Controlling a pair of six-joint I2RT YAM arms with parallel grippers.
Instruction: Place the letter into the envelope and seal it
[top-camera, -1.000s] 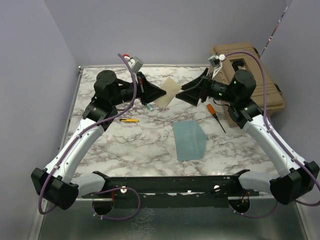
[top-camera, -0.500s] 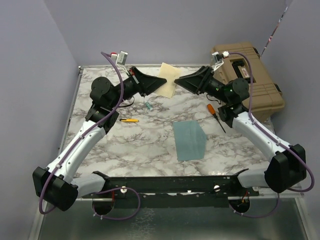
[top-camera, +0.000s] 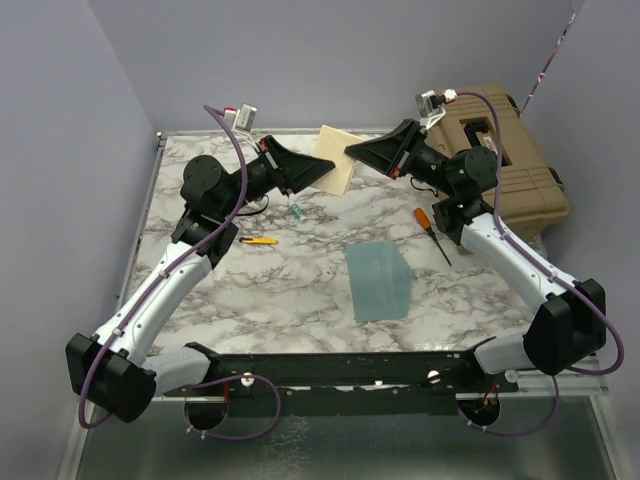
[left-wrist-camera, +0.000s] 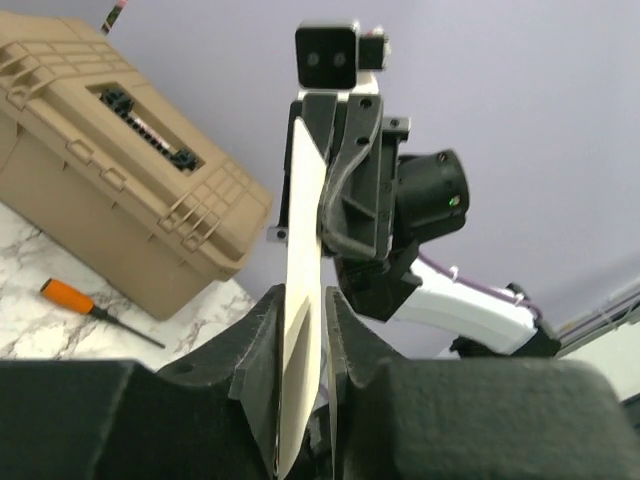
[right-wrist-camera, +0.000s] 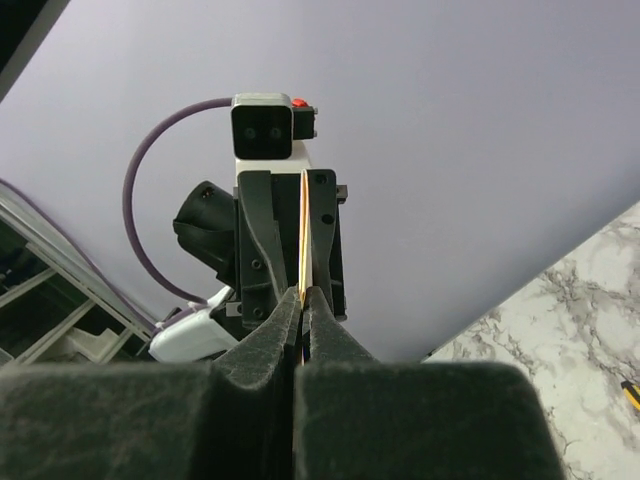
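Where the marbled white-and-grey tabletop (top-camera: 250, 290) meets the plain lavender walls (top-camera: 330, 60) that close it in on the left, far and right sides, a tan hard case (top-camera: 520, 170) sits in the far right corner. An orange-handled screwdriver (top-camera: 430, 228) lies on the near side of the case. A yellow pen-shaped tool (top-camera: 258, 241) lies on the left half, and a small teal object (top-camera: 298, 212) (too small to identify) lies between it and the table's middle.

The letter (top-camera: 337, 160) is off the table, in the air over the far middle, between the two grippers. From above, its cream face is turned toward the near side, and it is cocked so that one corner points up and far-left. It is oblong, its long axis running near to far, leaning a little. Each wrist camera sees it edge-on as a thin upright strip.

The right gripper (top-camera: 350, 152) reaches in from the right, its fingers (right-wrist-camera: 265, 340) pressed together on the sheet's edge, pinching it. The left gripper (top-camera: 328, 172) comes in from the left. Its fingers (left-wrist-camera: 255, 345) stand slightly apart with the lower part of the sheet running between them, not clamped.

The envelope (top-camera: 380, 280) lies flat on the table, nearer than the letter and just right of centre, well apart from both grippers. Its long axis runs near to far, leaning a little, and its far right corner slants off.
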